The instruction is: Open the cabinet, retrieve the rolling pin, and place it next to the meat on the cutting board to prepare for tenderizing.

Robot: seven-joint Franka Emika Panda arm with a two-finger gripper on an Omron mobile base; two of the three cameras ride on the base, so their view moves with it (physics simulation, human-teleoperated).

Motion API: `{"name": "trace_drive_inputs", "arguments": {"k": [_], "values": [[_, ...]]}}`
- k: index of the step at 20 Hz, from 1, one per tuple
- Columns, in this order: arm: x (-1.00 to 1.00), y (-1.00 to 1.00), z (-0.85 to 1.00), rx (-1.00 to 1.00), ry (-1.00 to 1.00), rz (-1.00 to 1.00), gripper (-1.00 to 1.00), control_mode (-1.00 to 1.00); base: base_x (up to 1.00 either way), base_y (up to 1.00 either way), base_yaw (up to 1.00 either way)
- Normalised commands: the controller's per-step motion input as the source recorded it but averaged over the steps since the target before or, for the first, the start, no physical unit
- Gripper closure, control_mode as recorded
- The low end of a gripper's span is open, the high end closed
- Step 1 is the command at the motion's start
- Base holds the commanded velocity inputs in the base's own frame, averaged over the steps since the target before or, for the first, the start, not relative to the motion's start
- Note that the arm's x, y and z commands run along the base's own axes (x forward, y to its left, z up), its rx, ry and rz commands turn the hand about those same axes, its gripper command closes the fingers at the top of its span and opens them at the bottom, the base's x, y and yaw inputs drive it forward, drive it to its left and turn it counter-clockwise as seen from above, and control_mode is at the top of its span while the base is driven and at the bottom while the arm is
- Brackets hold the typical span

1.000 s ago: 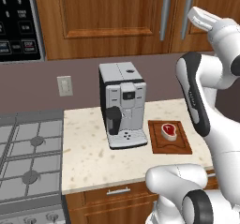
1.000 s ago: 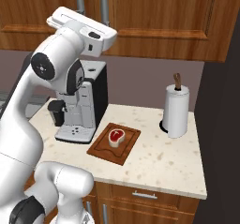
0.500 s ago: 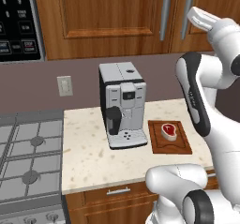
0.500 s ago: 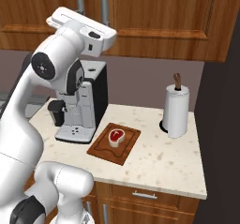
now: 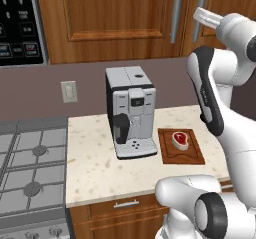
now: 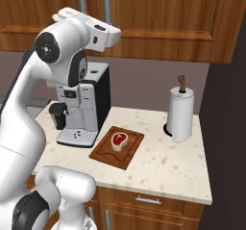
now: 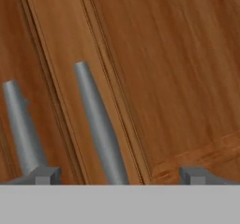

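Gripper (image 7: 117,174): spread wide, shifted and turned a little since a second ago, nearing cabinet (image 7: 154,54) handle (image 7: 98,124); we note doors shut.

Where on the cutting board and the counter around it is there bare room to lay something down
The dark reddish-brown wooden cutting board is bare in front of the small raw steak. The speckled beige counter is free between the board and the white paper towel roll, and along the front edge. It is crowded on the board's other side, by the silver and black coffee machine.
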Motion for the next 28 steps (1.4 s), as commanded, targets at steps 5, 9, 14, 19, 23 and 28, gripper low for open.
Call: {"name": "trace_drive_inputs", "arguments": {"k": [5,9,14,19,23,28], "values": [[0.13,0.00,0.00,0.00,0.19,0.01,-1.00,-1.00,0.00,0.00,0.00],[0.10,0.00,0.05,0.00,0.14,0.02,-1.00,-1.00,0.00,0.00,0.00],[0.39,0.00,0.02,0.00,0.14,0.01,-1.00,-1.00,0.00,0.00,0.00],[0.40,0.00,0.00,-0.01,0.06,0.01,-1.00,-1.00,0.00,0.00,0.00],[0.29,0.00,0.00,-0.02,0.00,0.02,-1.00,-1.00,0.00,0.00,0.00],[0.08,0.00,0.00,-0.03,-0.02,0.03,-1.00,-1.00,0.00,0.00,0.00]]}}
